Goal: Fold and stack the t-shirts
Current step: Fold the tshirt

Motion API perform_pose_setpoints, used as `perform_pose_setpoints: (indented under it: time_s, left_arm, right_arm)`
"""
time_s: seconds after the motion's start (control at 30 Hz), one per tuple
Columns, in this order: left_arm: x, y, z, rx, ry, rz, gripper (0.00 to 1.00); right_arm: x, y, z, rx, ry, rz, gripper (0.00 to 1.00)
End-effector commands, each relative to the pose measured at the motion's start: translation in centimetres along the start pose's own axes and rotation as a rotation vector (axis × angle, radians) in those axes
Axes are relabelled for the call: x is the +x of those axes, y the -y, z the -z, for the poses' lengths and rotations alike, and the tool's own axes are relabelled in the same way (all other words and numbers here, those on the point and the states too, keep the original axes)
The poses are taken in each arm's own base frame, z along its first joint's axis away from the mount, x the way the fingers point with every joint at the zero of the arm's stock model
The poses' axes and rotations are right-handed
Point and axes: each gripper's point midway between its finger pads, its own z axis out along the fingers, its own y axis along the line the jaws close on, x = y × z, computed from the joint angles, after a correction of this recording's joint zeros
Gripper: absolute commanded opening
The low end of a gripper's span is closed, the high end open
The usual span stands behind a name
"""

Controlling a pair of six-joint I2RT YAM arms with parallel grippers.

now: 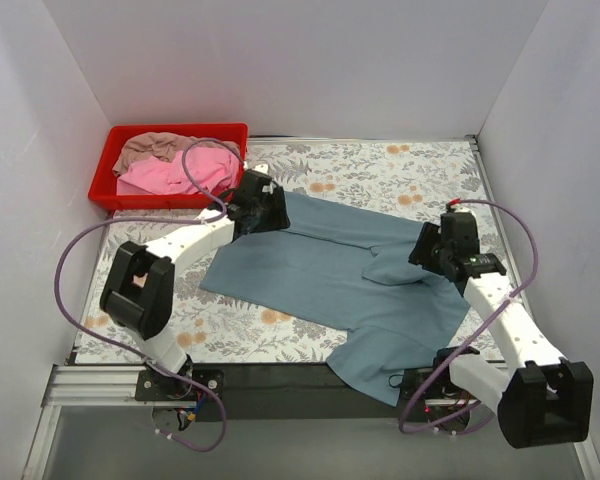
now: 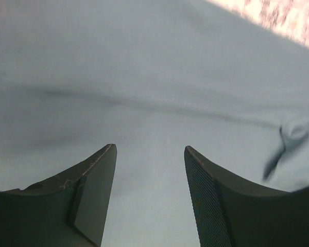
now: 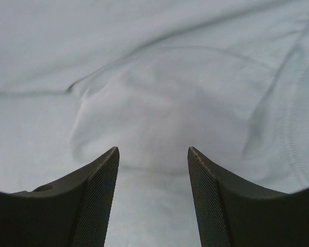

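The blue-grey t-shirt point(image 1: 330, 280) lies spread across the flowered table, one sleeve hanging over the near edge. My left gripper point(image 1: 263, 212) is open just above the shirt's far left corner; its wrist view shows flat blue cloth point(image 2: 154, 103) between the fingers point(image 2: 98, 180). My right gripper point(image 1: 432, 252) is open over a rumpled bulge near the shirt's right side, seen in its wrist view point(image 3: 154, 118) between the fingers point(image 3: 206, 190). The pink t-shirt point(image 1: 185, 172) and the beige t-shirt point(image 1: 155, 148) lie crumpled in the red tray.
The red plastic tray point(image 1: 108, 165) stands at the far left corner of the table. White walls close in the left, back and right sides. The flowered tablecloth point(image 1: 380, 170) shows bare at the far right and near left.
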Motion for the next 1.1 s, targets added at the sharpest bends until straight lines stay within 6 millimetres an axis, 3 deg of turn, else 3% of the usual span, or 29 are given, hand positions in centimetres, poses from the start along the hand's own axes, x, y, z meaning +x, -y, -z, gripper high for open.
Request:
perform_pose_setpoints:
  time_s: [0.0, 0.03, 0.1, 0.17, 0.2, 0.27, 0.43, 0.67, 0.8, 0.83, 0.9, 0.93, 0.97, 1.07]
  left_arm:
    - [-4.4, 0.5, -1.4, -0.048, 0.105, 0.009, 0.54]
    - [-4.0, 0.2, -3.1, -0.070, 0.084, 0.004, 0.54]
    - [-5.9, 0.8, -4.2, -0.079, 0.115, -0.011, 0.54]
    - [-5.1, -0.2, -6.7, -0.123, 0.081, -0.028, 0.54]
    - [-6.2, 0.0, -7.1, -0.131, 0.099, -0.030, 0.54]
    - [-5.3, -1.0, -8.9, -0.171, 0.068, -0.044, 0.53]
    - [-5.1, -2.8, -11.1, -0.226, 0.053, -0.038, 0.52]
    - [-3.6, -5.5, -14.5, -0.256, -0.008, -0.002, 0.52]
    - [-3.3, -7.2, -16.3, -0.276, -0.033, 0.014, 0.52]
    - [-3.3, -7.4, -16.5, -0.277, -0.036, 0.017, 0.52]
    - [-4.4, -7.6, -17.0, -0.278, -0.027, 0.026, 0.52]
    - [-4.2, -8.0, -17.5, -0.284, -0.036, 0.027, 0.51]
    - [-5.4, -7.5, -17.7, -0.269, -0.015, 0.029, 0.52]
    - [-6.6, -6.8, -17.8, -0.251, -0.002, 0.029, 0.52]
  right_arm:
    - [-4.1, 1.1, -0.7, 0.026, 0.089, -0.099, 0.63]
    - [-4.9, 2.3, -1.2, 0.049, 0.112, -0.135, 0.63]
    - [-5.1, 3.7, -2.3, 0.079, 0.097, -0.180, 0.63]
    - [-5.5, 4.8, -3.2, 0.090, 0.103, -0.214, 0.64]
    - [-5.2, 5.4, -4.0, 0.104, 0.082, -0.224, 0.64]
    - [-5.5, 6.3, -4.6, 0.106, 0.086, -0.251, 0.64]
    - [-5.0, 8.4, -6.8, 0.131, 0.050, -0.286, 0.64]
    - [-4.4, 9.2, -10.0, 0.123, -0.012, -0.289, 0.64]
    - [-4.1, 10.7, -12.1, 0.147, -0.043, -0.295, 0.64]
    - [-5.2, 10.8, -12.5, 0.140, -0.026, -0.290, 0.64]
    - [-5.4, 11.1, -13.6, 0.123, -0.047, -0.285, 0.64]
    - [-6.7, 11.0, -13.9, 0.112, -0.027, -0.278, 0.64]
    - [-6.9, 10.9, -14.5, 0.104, -0.035, -0.270, 0.64]
    - [-9.5, 9.5, -14.1, 0.027, 0.004, -0.232, 0.64]
